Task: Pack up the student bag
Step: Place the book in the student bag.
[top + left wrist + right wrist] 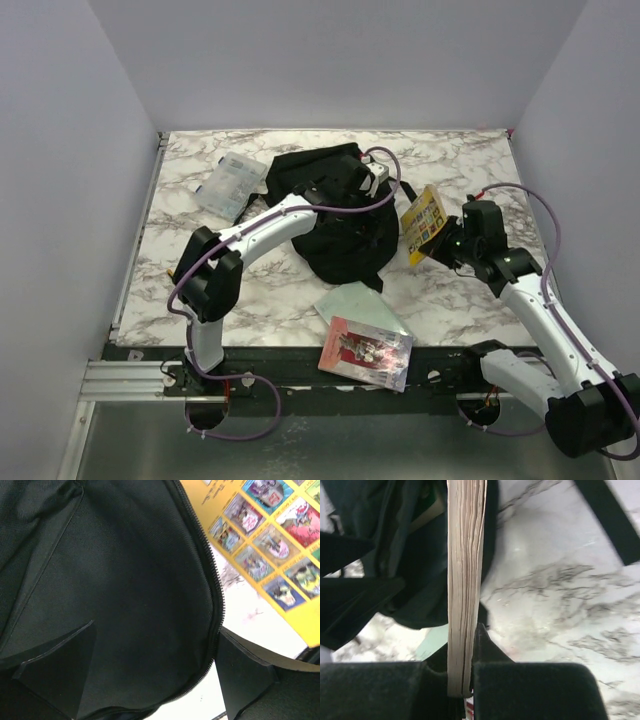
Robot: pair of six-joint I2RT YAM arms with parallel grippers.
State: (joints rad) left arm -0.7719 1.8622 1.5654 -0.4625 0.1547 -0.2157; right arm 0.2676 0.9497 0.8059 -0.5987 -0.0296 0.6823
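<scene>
The student bag (340,225), a black fabric backpack, lies in the middle of the table. My left gripper (374,180) is at the bag's far right edge. In the left wrist view it (152,675) is open, with its fingers (60,665) wide apart astride the bag's zippered flap (130,590). My right gripper (452,240) is shut on a yellow picture book (424,224) and holds it upright just right of the bag. The right wrist view shows the book's page edges (465,570) clamped between the jaws of the gripper (465,675), with the bag (405,555) to the left.
A clear plastic case (232,184) lies at the back left. A pale green notebook (352,303) and a red-and-pink packet (366,352) lie near the front edge. A black strap (607,515) lies on the marble table (200,290) behind the book. Walls enclose the table.
</scene>
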